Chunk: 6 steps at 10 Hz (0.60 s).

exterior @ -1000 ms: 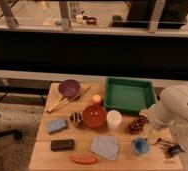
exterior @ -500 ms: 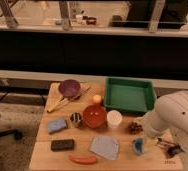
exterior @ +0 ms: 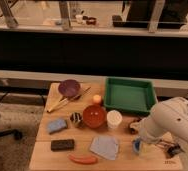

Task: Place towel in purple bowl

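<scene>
I see towel (exterior: 105, 147) flat, sl. rumpled, by bench (exterior: 44, 158) front edge; purple bowl (exterior: 69, 88) upright, back-left corner.

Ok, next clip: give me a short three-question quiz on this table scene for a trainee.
1. Short answer: is the towel in the purple bowl yet?
2. The gripper hangs nearest which thing? A) black block B) blue cup C) orange ball
3. True or false: the gripper holds the towel.
Key: 1. No, it lies flat on the table, close to the near edge. 2. B, at the table's right side. 3. False; the gripper is open and apart from the towel.
</scene>
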Each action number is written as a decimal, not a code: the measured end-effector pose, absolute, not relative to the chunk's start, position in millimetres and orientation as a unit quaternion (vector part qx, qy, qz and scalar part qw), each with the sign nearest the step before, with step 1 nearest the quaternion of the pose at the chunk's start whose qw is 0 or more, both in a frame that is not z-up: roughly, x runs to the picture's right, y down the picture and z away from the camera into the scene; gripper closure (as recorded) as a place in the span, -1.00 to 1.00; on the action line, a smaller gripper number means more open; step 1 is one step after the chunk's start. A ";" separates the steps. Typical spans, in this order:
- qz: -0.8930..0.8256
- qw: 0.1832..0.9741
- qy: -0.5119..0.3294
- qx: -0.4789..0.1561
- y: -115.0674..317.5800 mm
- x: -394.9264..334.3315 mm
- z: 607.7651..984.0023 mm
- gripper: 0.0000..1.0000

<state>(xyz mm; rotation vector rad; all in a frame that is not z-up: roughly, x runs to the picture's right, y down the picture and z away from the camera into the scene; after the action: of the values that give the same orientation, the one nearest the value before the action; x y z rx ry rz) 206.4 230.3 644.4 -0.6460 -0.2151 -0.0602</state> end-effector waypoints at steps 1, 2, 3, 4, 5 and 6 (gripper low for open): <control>-0.032 0.942 -0.108 -0.318 233.7 203.5 644.9 -0.60; -0.034 0.941 -0.110 -0.319 237.5 199.3 644.8 -0.60; -0.037 0.940 -0.113 -0.321 240.3 195.2 644.9 -0.60; -0.040 0.939 -0.115 -0.322 243.3 190.9 644.7 -0.60; -0.044 0.937 -0.118 -0.325 247.7 185.6 644.6 -0.60; -0.047 0.936 -0.119 -0.327 250.9 182.1 644.8 -0.60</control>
<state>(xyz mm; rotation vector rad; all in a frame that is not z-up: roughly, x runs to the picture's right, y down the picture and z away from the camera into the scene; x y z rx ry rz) 182.1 250.9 644.8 -0.6672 -0.2438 -0.0964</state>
